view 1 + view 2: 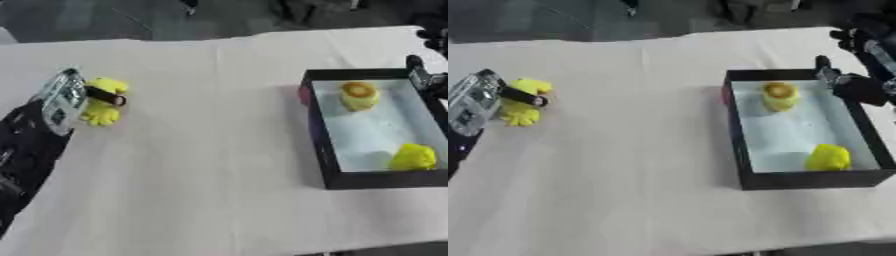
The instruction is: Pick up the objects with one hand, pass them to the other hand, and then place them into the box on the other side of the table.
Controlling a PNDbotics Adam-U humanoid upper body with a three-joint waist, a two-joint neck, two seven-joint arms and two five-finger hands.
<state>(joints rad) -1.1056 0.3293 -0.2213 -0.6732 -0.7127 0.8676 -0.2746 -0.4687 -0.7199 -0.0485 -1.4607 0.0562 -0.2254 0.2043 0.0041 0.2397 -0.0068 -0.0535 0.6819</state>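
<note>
Yellow toy [102, 102] by left hand [66, 97]

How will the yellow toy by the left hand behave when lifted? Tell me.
The yellow toy looks lumpy and soft, so it probably flexes rather than rolls. It seems light. The left hand's dark finger already lies across it, so slipping seems unlikely.

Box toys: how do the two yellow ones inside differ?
The far toy stands upright at the box's far end and has an orange-brown top; the near toy is a plain yellow lump. The far toy sits toward the box's left side, the near toy by its near right corner. Both rest on the pale floor, apart from each other.
</note>
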